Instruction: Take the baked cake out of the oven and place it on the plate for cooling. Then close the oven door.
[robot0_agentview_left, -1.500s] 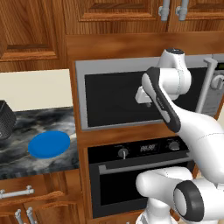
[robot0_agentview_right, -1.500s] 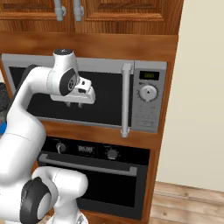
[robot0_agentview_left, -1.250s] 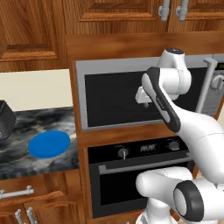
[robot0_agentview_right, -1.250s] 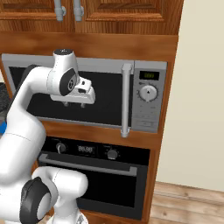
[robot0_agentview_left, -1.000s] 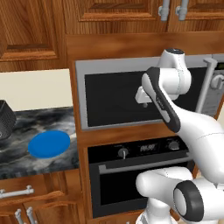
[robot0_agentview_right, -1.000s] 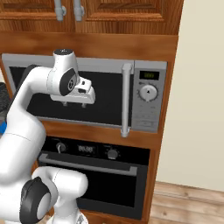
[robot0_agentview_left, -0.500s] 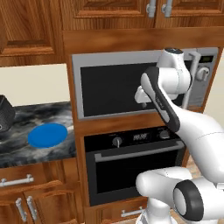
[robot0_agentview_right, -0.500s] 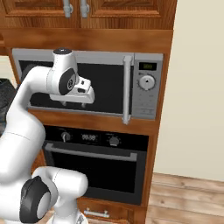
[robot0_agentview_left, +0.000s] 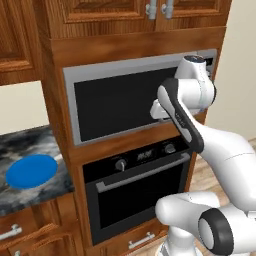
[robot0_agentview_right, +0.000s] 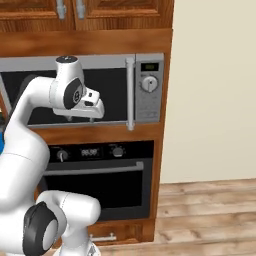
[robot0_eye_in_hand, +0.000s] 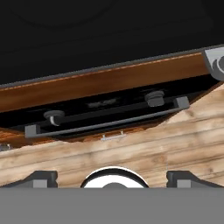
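The oven (robot0_agentview_left: 137, 192) is a black built-in unit below the microwave, and its oven door (robot0_agentview_right: 97, 187) is shut with the silver bar handle (robot0_agentview_left: 145, 171) across its top. The hand view looks down on that handle (robot0_eye_in_hand: 105, 119) and the knobs. The blue plate (robot0_agentview_left: 31, 171) lies bare on the dark marble counter to the left. The cake is hidden. My gripper (robot0_agentview_left: 158, 111) hangs in front of the microwave glass, above the oven, with nothing in it. Its fingertips (robot0_eye_in_hand: 41, 178) stand wide apart, so the gripper (robot0_eye_in_hand: 113, 179) is open.
A silver-framed microwave (robot0_agentview_right: 75, 90) with a vertical handle (robot0_agentview_right: 130, 92) sits above the oven in a wooden cabinet column. Drawers (robot0_agentview_left: 22, 232) lie under the counter (robot0_agentview_left: 37, 192). Wooden floor (robot0_agentview_right: 210, 215) and a cream wall lie to the right.
The whole picture has shifted, so the base has driven and the cameras moved with it. The oven now shows in full. The arm's pose and the open jaws look unchanged.
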